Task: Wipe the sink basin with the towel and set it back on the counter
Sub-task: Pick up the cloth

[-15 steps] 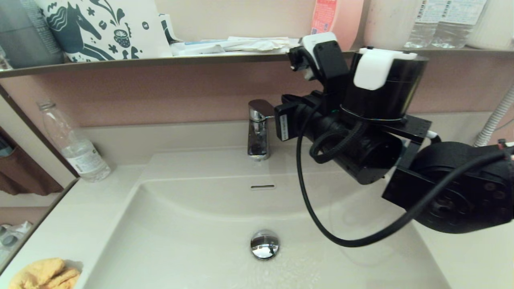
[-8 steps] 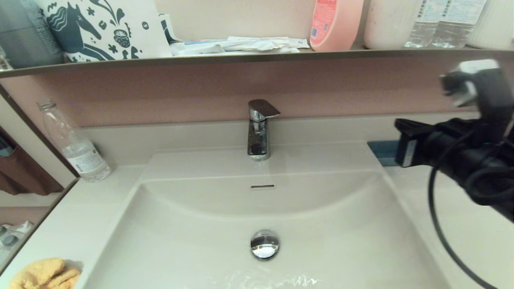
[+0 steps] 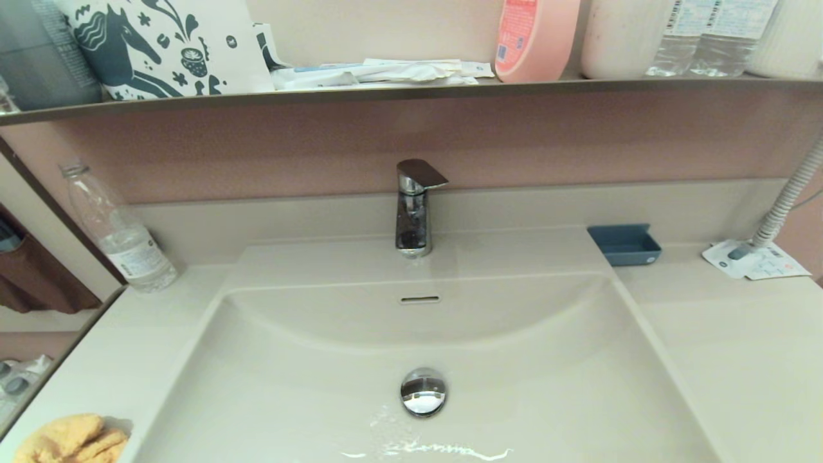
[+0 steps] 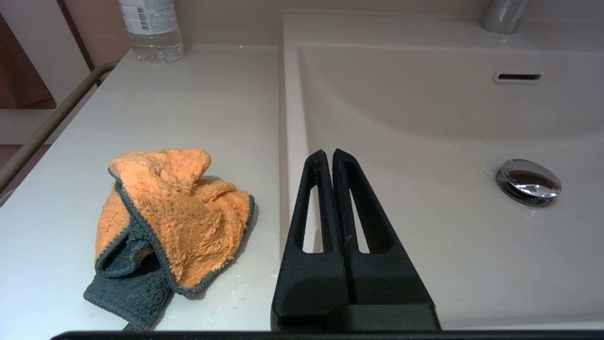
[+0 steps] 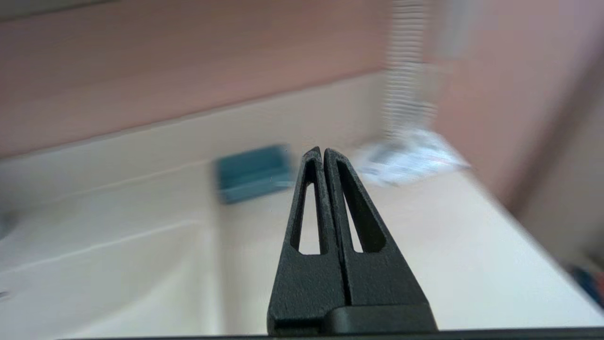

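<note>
The orange towel [image 4: 174, 217] with dark trim lies crumpled on the off-white counter [image 4: 198, 108] left of the basin; in the head view the towel [image 3: 67, 440] shows at the bottom left corner. The sink basin [image 3: 321, 379] has a chrome drain plug [image 3: 423, 391], a slot overflow hole [image 3: 420, 299] and a little water near the drain. My left gripper [image 4: 328, 155] is shut and empty, hovering over the basin's left rim beside the towel. My right gripper [image 5: 319, 152] is shut and empty, over the right counter, pointing toward the blue tray [image 5: 252, 172]. Neither arm shows in the head view.
A chrome faucet [image 3: 415, 209] stands behind the basin. A clear water bottle [image 3: 116, 231] stands at the back left. A blue tray [image 3: 624, 244], a white leaflet [image 3: 755, 260] and a corrugated hose [image 3: 787, 196] are at the right. Bottles and papers sit on the brown shelf [image 3: 386, 93].
My right arm has swung from the faucet to the right and left the head view. The water in the basin near the drain has calmed. The towel has not moved.
</note>
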Robot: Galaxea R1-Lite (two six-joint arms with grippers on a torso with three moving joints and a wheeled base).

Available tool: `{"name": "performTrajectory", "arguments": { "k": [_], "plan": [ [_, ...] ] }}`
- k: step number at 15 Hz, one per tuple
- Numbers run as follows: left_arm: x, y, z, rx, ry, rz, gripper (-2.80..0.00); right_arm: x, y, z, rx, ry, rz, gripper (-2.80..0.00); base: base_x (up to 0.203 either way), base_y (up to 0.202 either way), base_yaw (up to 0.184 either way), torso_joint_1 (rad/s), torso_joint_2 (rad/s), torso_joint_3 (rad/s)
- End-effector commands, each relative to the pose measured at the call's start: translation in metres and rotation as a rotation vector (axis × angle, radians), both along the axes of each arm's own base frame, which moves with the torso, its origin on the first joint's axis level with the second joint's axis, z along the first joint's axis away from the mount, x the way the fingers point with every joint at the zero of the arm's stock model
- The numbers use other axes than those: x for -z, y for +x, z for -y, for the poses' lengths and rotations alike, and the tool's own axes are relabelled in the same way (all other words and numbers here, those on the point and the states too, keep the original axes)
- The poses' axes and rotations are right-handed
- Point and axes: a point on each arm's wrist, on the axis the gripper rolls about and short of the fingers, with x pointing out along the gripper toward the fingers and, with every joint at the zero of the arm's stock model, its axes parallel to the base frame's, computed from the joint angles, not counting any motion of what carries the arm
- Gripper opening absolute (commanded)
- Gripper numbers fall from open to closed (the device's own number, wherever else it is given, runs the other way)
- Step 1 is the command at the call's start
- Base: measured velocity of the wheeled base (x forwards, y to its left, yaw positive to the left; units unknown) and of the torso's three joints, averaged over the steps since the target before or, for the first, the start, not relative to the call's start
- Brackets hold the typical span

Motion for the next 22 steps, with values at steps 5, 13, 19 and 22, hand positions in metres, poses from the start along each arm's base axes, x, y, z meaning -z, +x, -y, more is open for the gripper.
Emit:
{"name": "performTrajectory", "arguments": {
  "k": [5,13,19,22],
  "plan": [
    [0.000,0.000,0.000,0.000,0.000,0.001,-2.80,0.034,-0.101,0.013,0.163,0.045,0.174,-2.80,0.000,0.000,0.000,0.000,0.00,0.000],
    [0.000,0.000,0.000,0.000,0.001,0.002,-2.80,0.139,-0.093,0.005,-0.079,0.019,-0.030,-2.80,0.000,0.000,0.000,0.000,0.00,0.000],
    [0.000,0.000,0.000,0.000,0.000,0.002,-2.80,0.179,-0.075,0.003,-0.168,-0.058,-0.158,-2.80,0.000,0.000,0.000,0.000,0.00,0.000],
    [0.000,0.000,0.000,0.000,0.001,0.002,-2.80,0.187,-0.072,0.001,-0.217,-0.127,-0.194,-2.80,0.000,0.000,0.000,0.000,0.00,0.000]
  ]
}}
